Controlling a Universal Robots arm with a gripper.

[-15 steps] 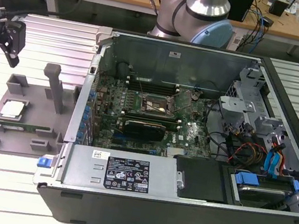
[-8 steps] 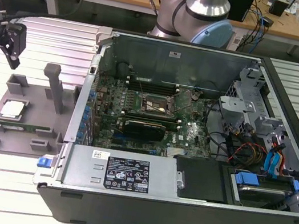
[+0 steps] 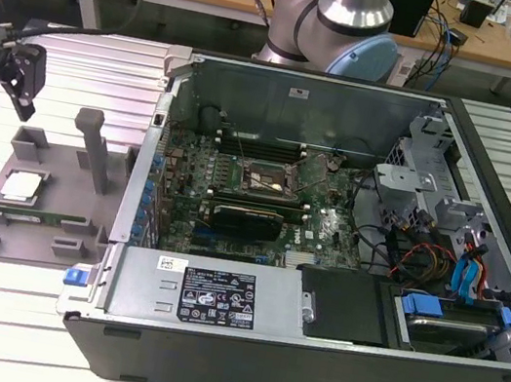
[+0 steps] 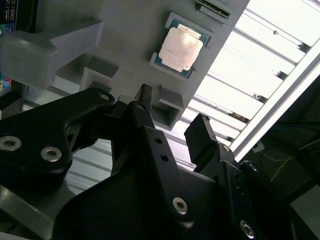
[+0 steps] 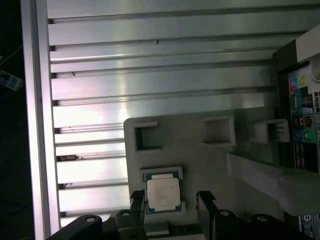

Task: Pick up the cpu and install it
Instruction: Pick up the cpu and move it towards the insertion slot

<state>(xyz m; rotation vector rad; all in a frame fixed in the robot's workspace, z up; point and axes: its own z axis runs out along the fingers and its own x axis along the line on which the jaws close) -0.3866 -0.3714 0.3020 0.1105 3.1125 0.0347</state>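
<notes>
Your claw (image 3: 5, 86) hangs spread open and empty above the slatted surface (image 3: 80, 61), clear of everything, at the exterior view's far left. In the first wrist view its fingers (image 5: 137, 200) frame the cpu (image 5: 163, 194). The cpu lies flat and untouched in the grey tray (image 3: 53, 215), beside the open computer case (image 3: 305, 358).

the cpu (image 3: 22, 186) lies on the tray (image 3: 54, 165), exterior view's left of the case (image 3: 303, 373).
</notes>
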